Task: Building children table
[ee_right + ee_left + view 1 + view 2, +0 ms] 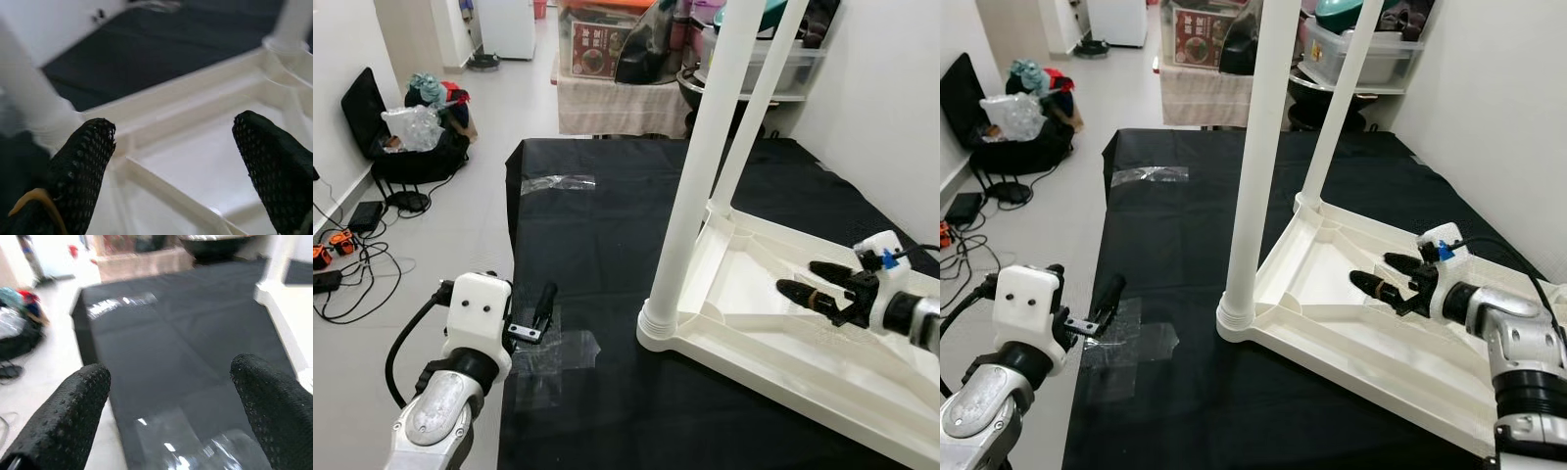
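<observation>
White tabletop (pixel 754 323) upside down on black mat (pixel 607 255), two legs upright — right gripper (pixel 803 279) spread above it

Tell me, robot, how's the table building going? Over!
Right tool open, hovering over upturned white tabletop. Left tool open, empty, above black mat near clear tape. Two legs standing in corners. Nothing blocking.

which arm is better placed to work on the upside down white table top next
Right. The right gripper hovers open over the upturned white plastic table top, near its two fitted white legs. The left gripper sits off over the black mat, apart from the table.
</observation>
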{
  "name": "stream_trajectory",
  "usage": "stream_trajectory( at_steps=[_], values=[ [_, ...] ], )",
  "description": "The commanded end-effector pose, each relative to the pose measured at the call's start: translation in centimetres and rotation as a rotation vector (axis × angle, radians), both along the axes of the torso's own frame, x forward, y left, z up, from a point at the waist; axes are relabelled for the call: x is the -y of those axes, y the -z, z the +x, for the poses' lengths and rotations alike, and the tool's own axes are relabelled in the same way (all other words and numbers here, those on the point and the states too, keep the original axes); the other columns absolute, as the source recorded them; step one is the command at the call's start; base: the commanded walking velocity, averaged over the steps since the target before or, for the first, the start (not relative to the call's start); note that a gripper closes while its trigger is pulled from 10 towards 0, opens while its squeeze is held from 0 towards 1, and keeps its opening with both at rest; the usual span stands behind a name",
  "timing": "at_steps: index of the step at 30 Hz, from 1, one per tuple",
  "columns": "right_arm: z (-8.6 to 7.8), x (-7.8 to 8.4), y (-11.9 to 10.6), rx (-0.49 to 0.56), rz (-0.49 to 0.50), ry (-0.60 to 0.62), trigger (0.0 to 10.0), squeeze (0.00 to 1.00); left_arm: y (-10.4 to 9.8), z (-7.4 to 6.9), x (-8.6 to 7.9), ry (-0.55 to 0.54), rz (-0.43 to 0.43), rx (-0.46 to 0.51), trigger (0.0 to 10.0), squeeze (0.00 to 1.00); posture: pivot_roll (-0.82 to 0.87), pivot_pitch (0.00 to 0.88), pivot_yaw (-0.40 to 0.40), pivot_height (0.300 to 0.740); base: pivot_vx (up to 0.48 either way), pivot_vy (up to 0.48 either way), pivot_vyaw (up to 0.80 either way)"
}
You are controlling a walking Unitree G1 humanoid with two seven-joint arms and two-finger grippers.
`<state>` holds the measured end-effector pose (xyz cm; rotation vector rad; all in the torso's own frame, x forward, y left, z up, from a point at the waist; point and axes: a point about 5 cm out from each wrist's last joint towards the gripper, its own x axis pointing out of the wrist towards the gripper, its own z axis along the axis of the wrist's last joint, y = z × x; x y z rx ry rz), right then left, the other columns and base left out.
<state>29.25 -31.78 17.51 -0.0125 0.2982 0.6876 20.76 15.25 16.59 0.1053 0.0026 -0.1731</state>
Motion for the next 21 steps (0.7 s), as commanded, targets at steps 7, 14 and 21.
stream_trajectory(
  at_steps=[7,14,21],
  values=[
    [-1.0,-2.8,-2.4,0.085,0.183,-0.327,10.0,0.0,1.1,-1.6,3.0,0.257,-0.037,-0.066,10.0,0.0,0.08,0.0,-0.083,0.74,0.0,0.0,0.0],
    [-0.7,-6.3,-3.3,0.149,0.233,-0.454,10.0,0.0,1.3,-2.7,4.8,0.39,-0.088,-0.087,10.0,0.0,0.08,0.0,-0.081,0.74,0.0,0.0,0.0],
    [0.8,-8.6,-4.3,0.232,0.222,-0.406,10.0,0.0,1.2,-3.5,5.9,0.483,-0.118,-0.095,10.0,0.0,0.08,0.0,-0.081,0.74,0.0,0.0,0.0]
  ],
)
